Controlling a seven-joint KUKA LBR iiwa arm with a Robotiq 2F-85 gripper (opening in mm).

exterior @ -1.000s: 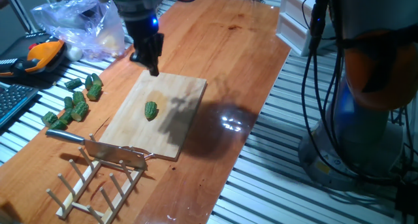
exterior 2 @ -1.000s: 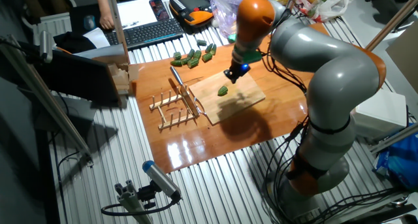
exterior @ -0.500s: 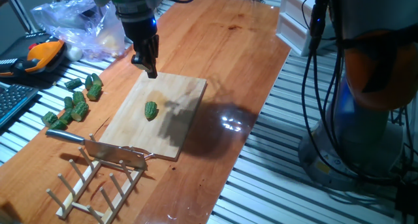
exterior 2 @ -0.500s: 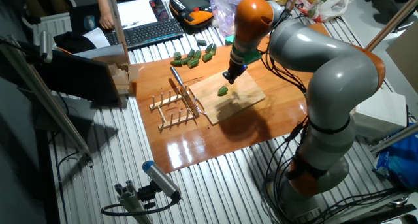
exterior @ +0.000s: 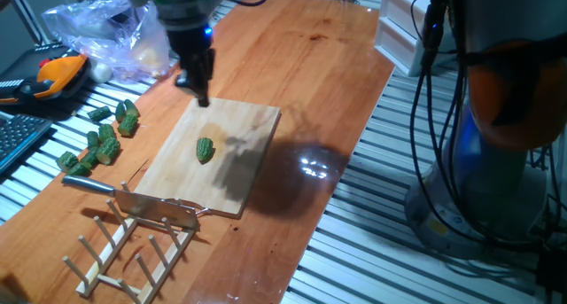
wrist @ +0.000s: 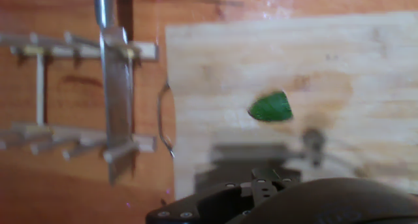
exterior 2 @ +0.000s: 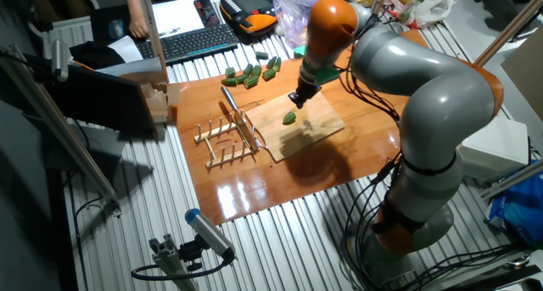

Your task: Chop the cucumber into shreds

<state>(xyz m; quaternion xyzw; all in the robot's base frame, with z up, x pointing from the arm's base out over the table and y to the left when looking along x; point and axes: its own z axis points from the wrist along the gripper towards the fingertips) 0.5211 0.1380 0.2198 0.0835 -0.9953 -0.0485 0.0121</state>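
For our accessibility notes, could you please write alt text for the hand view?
A small green cucumber piece lies alone on a pale wooden cutting board. Left of the board, a knife rests across a wooden rack on the brown table; the gripper's dark body fills the bottom edge.

Fingers blurred, spacing unclear

bench: glossy wood, bright lamp glare
worktable top: ribbed metal slats round the bench edges

Cucumber: small dk-green bumpy chunk, whole, lying mid wooden board.
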